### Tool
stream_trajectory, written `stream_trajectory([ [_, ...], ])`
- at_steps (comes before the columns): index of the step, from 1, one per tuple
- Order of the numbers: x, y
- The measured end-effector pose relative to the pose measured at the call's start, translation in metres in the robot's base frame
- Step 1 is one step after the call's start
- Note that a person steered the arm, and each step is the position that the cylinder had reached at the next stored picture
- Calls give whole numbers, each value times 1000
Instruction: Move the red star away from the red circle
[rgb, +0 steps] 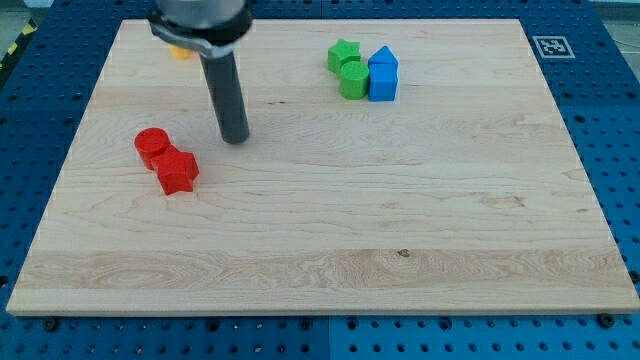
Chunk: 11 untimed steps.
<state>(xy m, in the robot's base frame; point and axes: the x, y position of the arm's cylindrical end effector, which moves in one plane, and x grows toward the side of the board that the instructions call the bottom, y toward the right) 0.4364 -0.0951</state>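
The red star (178, 171) lies on the wooden board at the view's left. The red circle (152, 146) sits just up and left of it, and the two touch. My tip (235, 138) rests on the board to the right of and slightly above the red star, about a block's width from it and not touching either red block.
A green star (343, 55), a green circle (353, 80) and two blue blocks (383, 76) cluster at the view's top centre-right. An orange block (180, 52) is partly hidden behind the arm at the top left. The board's left edge (62, 180) is near the red blocks.
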Motion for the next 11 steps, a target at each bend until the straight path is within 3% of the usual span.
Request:
stream_trajectory([
  [2,93,32],
  [3,143,-7],
  [4,154,-65],
  [5,117,-95],
  [7,77,-100],
  [8,72,-70],
  [11,33,-66],
])
